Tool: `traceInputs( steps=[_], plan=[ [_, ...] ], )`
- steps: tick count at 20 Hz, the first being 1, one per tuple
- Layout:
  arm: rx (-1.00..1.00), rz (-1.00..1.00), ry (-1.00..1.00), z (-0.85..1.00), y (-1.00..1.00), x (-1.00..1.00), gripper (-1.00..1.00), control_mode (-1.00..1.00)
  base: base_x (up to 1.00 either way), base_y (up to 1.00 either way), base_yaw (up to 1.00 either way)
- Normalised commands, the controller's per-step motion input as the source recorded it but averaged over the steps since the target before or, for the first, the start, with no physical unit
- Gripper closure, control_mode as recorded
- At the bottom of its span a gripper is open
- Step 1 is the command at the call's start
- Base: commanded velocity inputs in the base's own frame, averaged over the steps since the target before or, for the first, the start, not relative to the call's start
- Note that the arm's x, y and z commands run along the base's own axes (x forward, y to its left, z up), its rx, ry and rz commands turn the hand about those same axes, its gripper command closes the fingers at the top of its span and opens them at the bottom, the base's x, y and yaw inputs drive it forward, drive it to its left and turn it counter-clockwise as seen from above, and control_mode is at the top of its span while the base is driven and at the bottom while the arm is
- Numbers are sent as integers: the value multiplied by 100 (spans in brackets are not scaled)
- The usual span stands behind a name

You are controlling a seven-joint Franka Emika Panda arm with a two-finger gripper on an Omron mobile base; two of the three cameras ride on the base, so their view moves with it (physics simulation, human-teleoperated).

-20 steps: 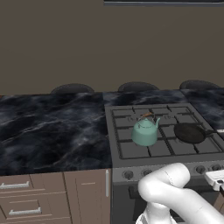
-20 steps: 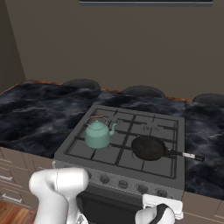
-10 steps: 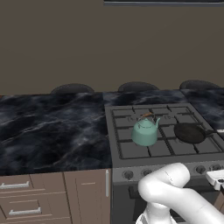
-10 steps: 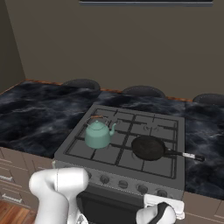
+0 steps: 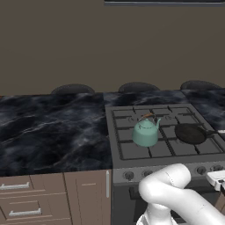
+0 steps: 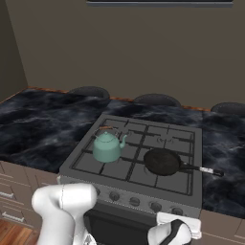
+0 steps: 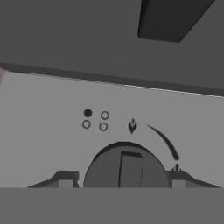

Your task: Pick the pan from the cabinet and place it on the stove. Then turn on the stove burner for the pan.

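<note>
Straddling a round dark-grey stove knob (image 7: 126, 166), the gripper (image 7: 121, 183) has one fingertip at 3 and one at 9 o'clock; contact cannot be told. Beyond, the round black frying pan (image 6: 162, 161) sits on the dark grey gas stove (image 6: 139, 158), teal kettle (image 6: 107, 146) at its 9 o'clock.

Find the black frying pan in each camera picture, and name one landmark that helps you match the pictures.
Left base view: the pan lies on the stove's front right grate, handle running off the right edge.
Right base view: the pan lies on the front right grate, handle pointing right.
Hand view: the pan is not in it; a stove knob sits at bottom centre.
Shared landmark: the teal kettle, left of the pan.
</note>
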Motion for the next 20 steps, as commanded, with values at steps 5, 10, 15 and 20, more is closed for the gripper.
traceInputs(
  steps=[5, 10, 15, 20],
  plan=[
    [-12, 0, 3, -23, 23, 0, 100, -100, 0, 0, 0],
    [-9, 0, 8, -17, 14, 0, 100, -100, 0, 0, 0],
    [-18, 0, 6, -5, 1, 0, 100, -100, 0, 0, 0],
    [-31, 0, 0, 0, 0, -2, 100, -100, 0, 0, 0]
  ],
)
